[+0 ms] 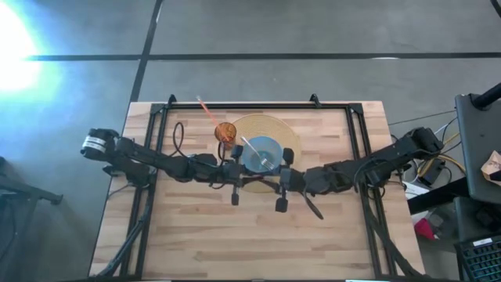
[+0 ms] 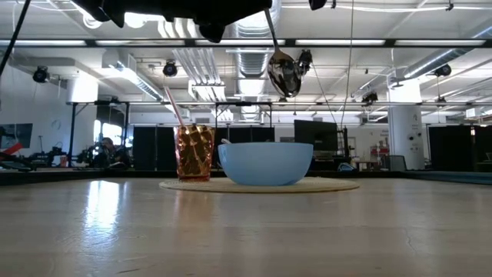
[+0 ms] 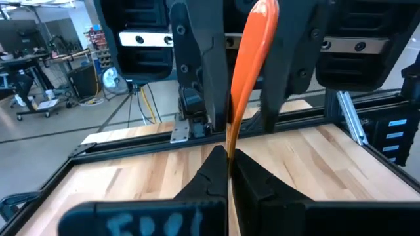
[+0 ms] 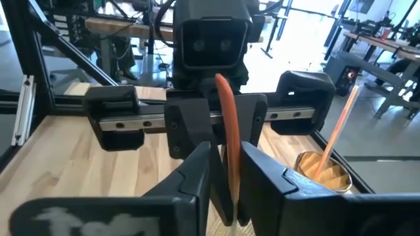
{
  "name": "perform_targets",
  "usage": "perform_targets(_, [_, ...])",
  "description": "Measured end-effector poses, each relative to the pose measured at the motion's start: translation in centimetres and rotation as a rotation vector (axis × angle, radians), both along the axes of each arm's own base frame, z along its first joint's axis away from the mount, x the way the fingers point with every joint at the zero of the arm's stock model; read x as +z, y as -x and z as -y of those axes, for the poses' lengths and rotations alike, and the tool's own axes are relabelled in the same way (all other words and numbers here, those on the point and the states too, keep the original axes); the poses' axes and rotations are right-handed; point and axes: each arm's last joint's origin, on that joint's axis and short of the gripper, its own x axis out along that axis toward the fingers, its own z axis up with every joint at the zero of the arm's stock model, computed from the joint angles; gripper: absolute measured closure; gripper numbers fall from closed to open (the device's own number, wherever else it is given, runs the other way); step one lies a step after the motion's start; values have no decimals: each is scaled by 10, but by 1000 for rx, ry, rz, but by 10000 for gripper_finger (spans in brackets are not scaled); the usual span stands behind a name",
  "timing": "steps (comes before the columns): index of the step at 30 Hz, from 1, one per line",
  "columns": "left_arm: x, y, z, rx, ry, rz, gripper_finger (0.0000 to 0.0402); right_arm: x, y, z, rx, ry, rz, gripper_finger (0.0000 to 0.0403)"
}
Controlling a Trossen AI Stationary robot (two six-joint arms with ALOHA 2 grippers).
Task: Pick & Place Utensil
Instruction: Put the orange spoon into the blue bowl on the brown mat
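Note:
A spoon with an orange handle (image 3: 248, 78) and a metal bowl end (image 2: 284, 73) hangs upright above the light blue bowl (image 1: 260, 153). My two grippers face each other over the table's middle, at the near rim of the blue bowl. My left gripper (image 3: 230, 160) is shut on the handle and my right gripper (image 4: 228, 157) is still closing on it. In the high view they (image 1: 252, 178) (image 1: 268, 182) hide it. The blue bowl stands on a round woven mat (image 1: 286, 133). A pale utensil (image 1: 254, 150) lies in the bowl, its handle over the far-left rim. My left gripper pinches the orange handle low down (image 3: 230, 141), where it narrows, between its two fingers. The fingers come level from the table's left and lie across the handle. The handle rises above them. The spoon is clear of the table. My right gripper has the same handle (image 4: 230, 172) between its two fingers, level from the table's right and across it. The handle's free end (image 4: 220, 82) stands up above the fingers. The metal end hangs below, over the blue bowl.
An amber cup (image 1: 225, 131) with a pink straw (image 1: 205, 106) stands on the mat's left edge beside the bowl. A black frame rail (image 1: 258, 104) runs along the far edge and down both sides. Bare wood (image 1: 250, 243) lies toward the near edge.

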Motion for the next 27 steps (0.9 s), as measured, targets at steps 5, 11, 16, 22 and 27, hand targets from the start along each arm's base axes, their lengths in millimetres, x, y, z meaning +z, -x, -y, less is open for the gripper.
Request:
perform_targets(5, [-3, -3, 1, -10, 1, 8, 399, 0, -1, 3, 29, -14, -6, 362])
perform_targets(11, [-4, -3, 1, -15, 3, 5, 396, -1, -2, 6, 39, -31, -11, 391])
perform_targets(16, [-4, -3, 1, -13, 2, 4, 393, -1, -2, 6, 38, -32, -13, 393])
perform_targets(22, [-5, -3, 1, -12, 5, -2, 387, -2, -2, 6, 35, -34, -22, 394])
perform_targets(27, [-6, -3, 1, -8, 3, -13, 376, -5, -2, 6, 32, -40, -35, 394])
